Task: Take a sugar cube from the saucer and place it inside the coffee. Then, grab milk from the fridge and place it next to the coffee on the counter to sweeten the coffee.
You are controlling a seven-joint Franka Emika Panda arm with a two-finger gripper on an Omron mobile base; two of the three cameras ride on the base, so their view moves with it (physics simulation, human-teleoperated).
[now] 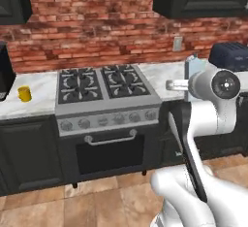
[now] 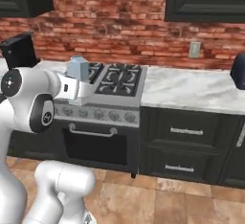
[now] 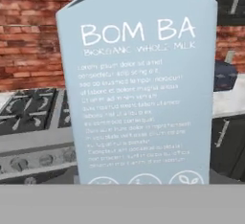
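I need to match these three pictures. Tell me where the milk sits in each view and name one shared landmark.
Left base view: the milk peeks out right of centre, behind the arm's wrist, right of the stove.
Right base view: upper left, a pale blue carton just beyond the wrist, over the stove's left edge.
Hand view: close up, centre, label facing the camera.
Shared landmark: the stove, in front of the brick wall.
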